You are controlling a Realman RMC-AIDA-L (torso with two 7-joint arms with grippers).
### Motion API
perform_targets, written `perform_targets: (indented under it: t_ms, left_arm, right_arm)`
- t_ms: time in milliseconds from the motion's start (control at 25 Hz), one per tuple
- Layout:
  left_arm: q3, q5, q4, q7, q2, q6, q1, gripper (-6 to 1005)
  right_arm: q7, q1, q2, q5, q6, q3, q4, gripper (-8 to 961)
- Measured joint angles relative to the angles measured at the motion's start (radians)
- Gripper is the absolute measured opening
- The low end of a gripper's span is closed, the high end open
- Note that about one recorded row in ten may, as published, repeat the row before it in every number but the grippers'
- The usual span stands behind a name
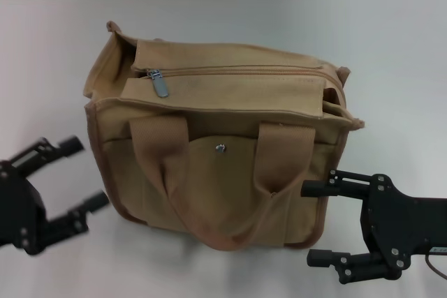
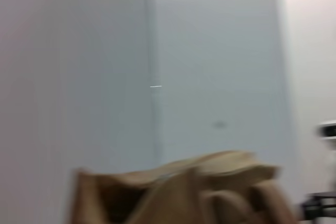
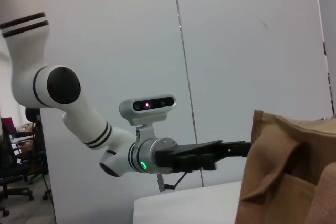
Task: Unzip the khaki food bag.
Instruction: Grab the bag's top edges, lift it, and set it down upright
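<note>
Item: khaki food bag (image 1: pixel 223 144), upright on the table (image 1: pixel 391 40), between both grippers.
Zipper: shut; long axis crosswise along the top.
Zipper pull (image 1: pixel 160 83): at the end toward the robot's left.
Left gripper (image 1: pixel 79 176): fingers spread, empty, low beside the bag; pull lies up, ahead and inward; nearer arm.
Right gripper (image 1: pixel 313 222): fingers spread, empty, at the front corner, farther from the pull.

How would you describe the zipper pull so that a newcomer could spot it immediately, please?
Find the khaki food bag in the middle of the white table, between the open left gripper and open right gripper. On its top, at the zipper's left end, hangs the zipper pull, the only dangling silver tab.
</note>
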Motion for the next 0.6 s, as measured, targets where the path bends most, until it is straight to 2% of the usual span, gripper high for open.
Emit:
perform_targets:
  t_ms: [80,200,240,280,600]
  left_arm:
    - [-0.049,0.002,-0.004,-0.004,-0.005,-0.03,0.007,813]
    - [-0.07,0.002,-0.003,0.001,-0.037,-0.075,-0.008,813]
    - [-0.07,0.002,-0.003,0.001,-0.037,-0.075,-0.008,813]
    - [-0.068,0.001,-0.004,0.001,-0.052,-0.111,-0.028,813]
    - [-0.089,-0.006,-0.088,0.018,-0.062,-0.174,-0.094,784]
  right_arm:
    - [0.0,0.0,0.0,0.0,0.004,0.001,0.0,822]
    - [-0.001,0.0,0.0,0.0,0.005,0.0,0.0,823]
    - [-0.001,0.0,0.0,0.0,0.005,0.0,0.0,823]
    - [-0.002,0.0,0.0,0.0,0.006,0.0,0.0,823]
    - [-0.003,-0.002,0.001,0.0,0.006,0.001,0.0,823]
